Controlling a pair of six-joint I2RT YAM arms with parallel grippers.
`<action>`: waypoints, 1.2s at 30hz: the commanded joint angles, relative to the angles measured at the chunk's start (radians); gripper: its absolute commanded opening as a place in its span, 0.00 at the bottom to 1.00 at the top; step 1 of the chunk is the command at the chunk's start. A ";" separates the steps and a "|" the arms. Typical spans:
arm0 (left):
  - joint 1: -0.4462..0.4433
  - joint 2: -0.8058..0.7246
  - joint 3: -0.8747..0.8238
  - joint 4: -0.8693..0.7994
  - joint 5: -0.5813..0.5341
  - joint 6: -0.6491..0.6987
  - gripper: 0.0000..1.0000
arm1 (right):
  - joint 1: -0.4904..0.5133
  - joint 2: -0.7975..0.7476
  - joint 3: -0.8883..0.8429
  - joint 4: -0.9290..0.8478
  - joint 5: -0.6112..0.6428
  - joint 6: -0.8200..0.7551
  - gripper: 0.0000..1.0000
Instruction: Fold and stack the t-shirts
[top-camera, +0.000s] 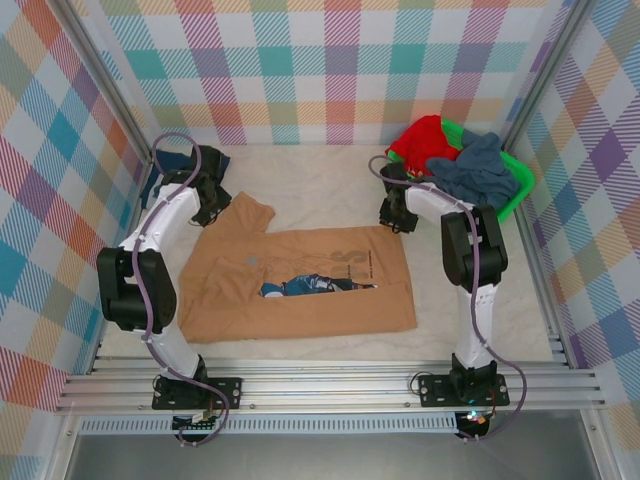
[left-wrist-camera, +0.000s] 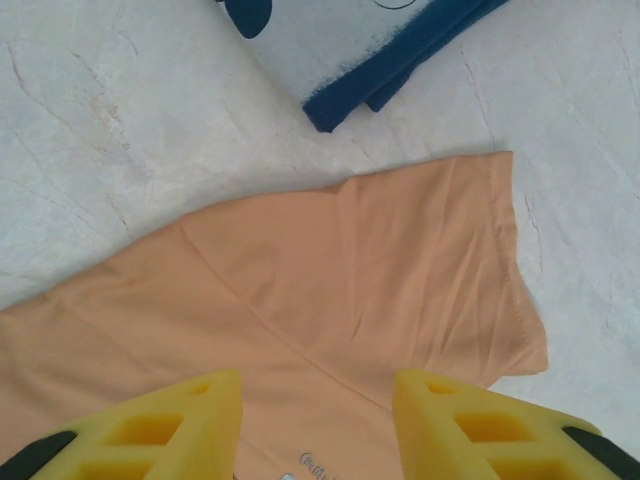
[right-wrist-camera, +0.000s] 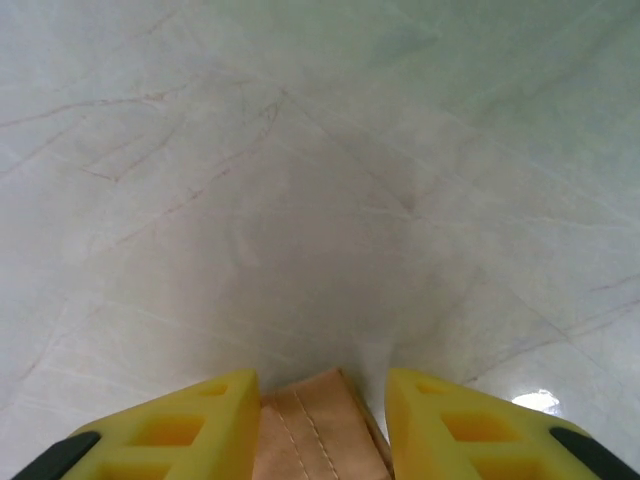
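at the table's (top-camera: 320, 185) centre i see the tan-orange tee (top-camera: 300, 290) lying flat, my left tool (left-wrist-camera: 318, 400) open over its 10 o'clock sleeve, my right tool (right-wrist-camera: 322, 400) open astride its 2 o'clock hem corner, the navy tee (left-wrist-camera: 400, 60) at 10 o'clock.

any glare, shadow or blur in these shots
Right wrist: a glare spot low right on the table, a soft shadow mid-frame, slightly hazy. Left wrist: even light, tan shirt creases sharp. Top: even, no harsh shadows.
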 joint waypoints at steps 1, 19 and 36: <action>-0.010 0.009 0.019 0.007 0.021 0.028 0.43 | 0.001 0.038 0.036 -0.015 0.005 0.011 0.36; 0.067 0.383 0.318 0.135 0.212 0.245 0.47 | 0.001 0.019 0.033 -0.072 0.030 -0.005 0.01; 0.022 0.702 0.611 0.115 0.163 0.348 0.43 | 0.002 0.018 0.027 -0.090 -0.022 0.029 0.00</action>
